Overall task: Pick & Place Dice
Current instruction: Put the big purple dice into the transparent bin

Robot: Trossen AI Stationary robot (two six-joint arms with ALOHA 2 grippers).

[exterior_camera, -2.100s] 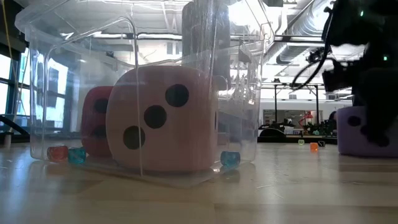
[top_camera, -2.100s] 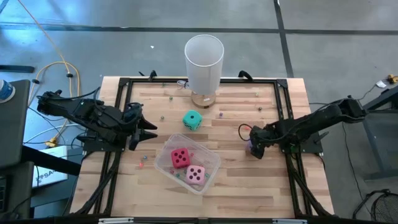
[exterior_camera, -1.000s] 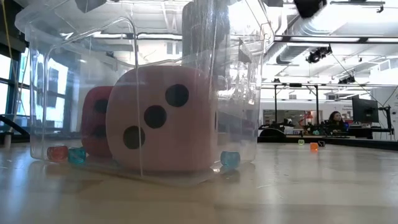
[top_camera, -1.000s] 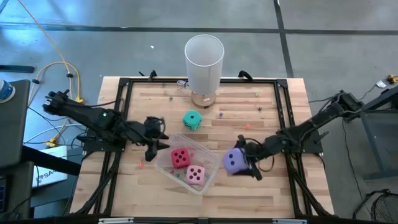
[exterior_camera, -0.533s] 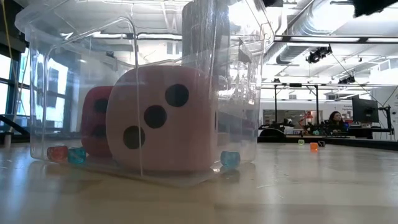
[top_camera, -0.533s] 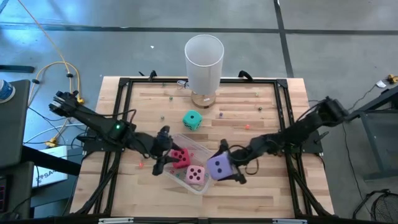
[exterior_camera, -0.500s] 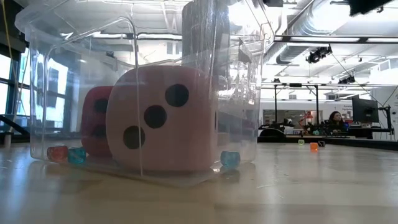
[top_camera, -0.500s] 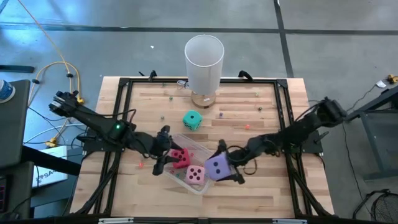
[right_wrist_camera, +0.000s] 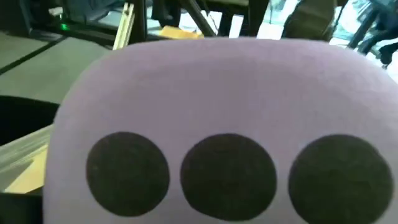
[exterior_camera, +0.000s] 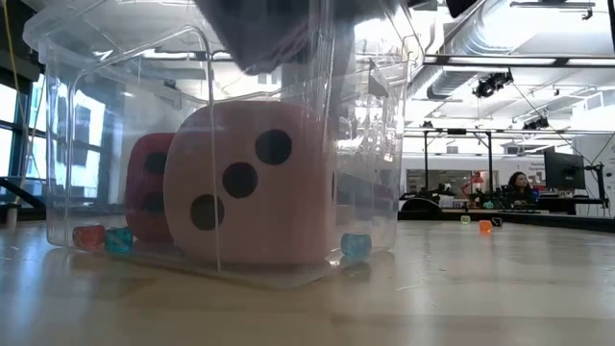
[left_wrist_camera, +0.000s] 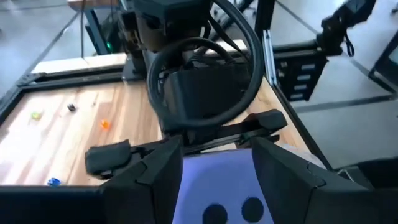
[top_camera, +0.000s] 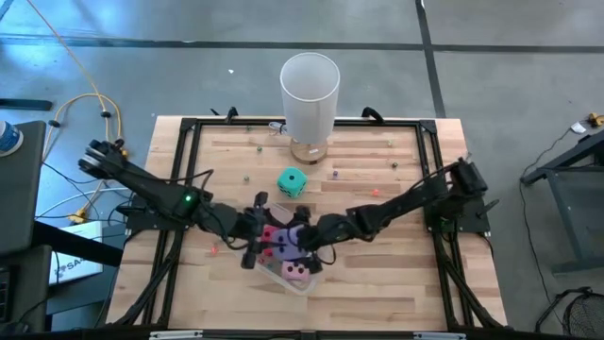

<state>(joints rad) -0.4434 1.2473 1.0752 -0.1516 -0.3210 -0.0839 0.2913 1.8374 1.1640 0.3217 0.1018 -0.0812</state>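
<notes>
The wooden surface is framed by dark rails, and both arms are reached in over its middle; a tall white cylinder is stood at its far edge; a clear container is set on the near middle.

The right claw is clamped on the purple die, which is held just above the container's open top, over the dice already inside; a face with six pips, partly in view, is turned toward that arm's wrist. The left claw is held at the container's left side with its fingers apart and the purple die seen between them; whether the wall is touched cannot be told.

Inside the container the pink die is seen resting on the floor, with the red die just behind it; the teal-green die is left on the open surface, between the container and the cylinder. A few small beads are scattered in and around the container.

The dice are judged to be light, soft foam; some give under a squeeze is to be expected, and little slipping; a hold across two opposite flat faces, near the middle, is advised; a bounce off the dice below may be expected on release.
</notes>
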